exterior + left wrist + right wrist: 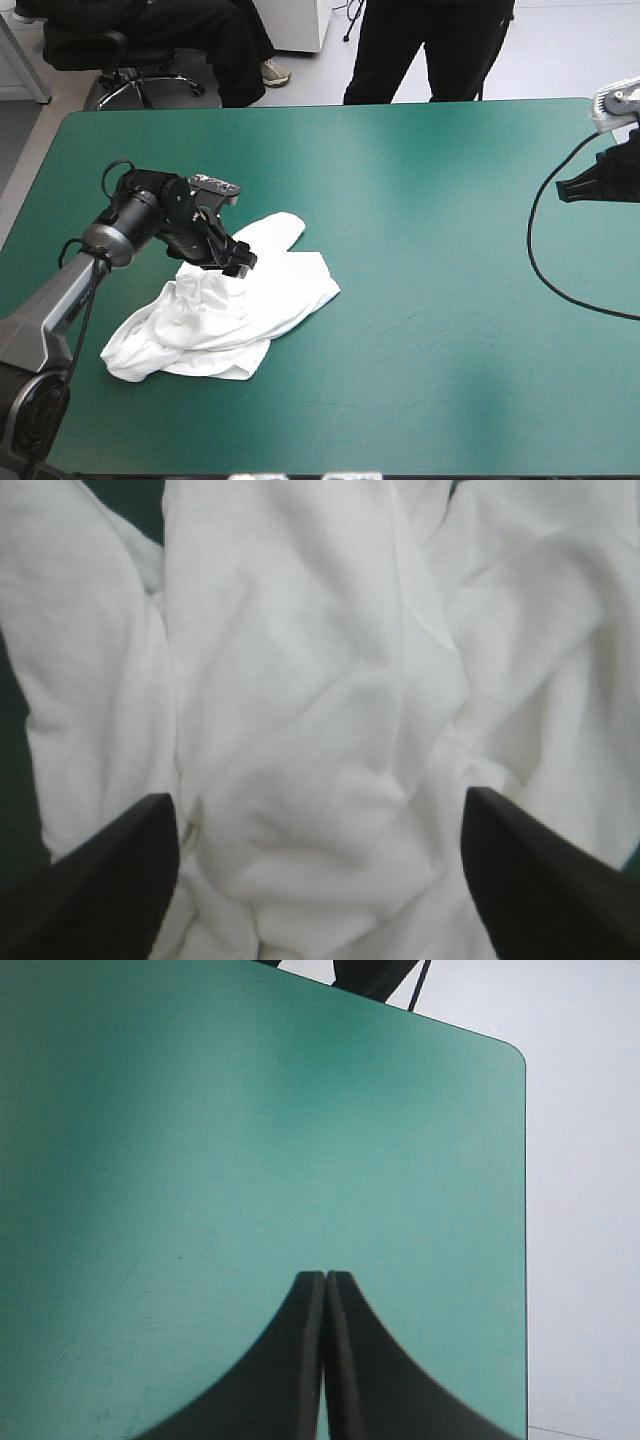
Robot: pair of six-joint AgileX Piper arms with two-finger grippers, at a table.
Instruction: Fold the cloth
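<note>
Here the left pincer point(238, 262) gapes over the crumpled T-shirt point(285, 292); right pincer point(326, 1278) together, over teal-green cover point(200, 1160).

A robot lab, big tabletop point(430, 200) with a teal-green cover, a black robot arm point(150, 212) over it, a wheeled office chair point(150, 81) on smooth pale floor point(570, 50) behind.

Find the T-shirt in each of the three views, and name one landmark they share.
High view: the T-shirt lies crumpled on the left half of the teal-green cover, under the left gripper.
Left wrist view: it fills the picture, between and ahead of the open fingers.
Right wrist view: not in it; the shut right gripper is over bare cover.
Shared landmark: the teal-green cover, only slivers beside the T-shirt in the left wrist view.
</note>
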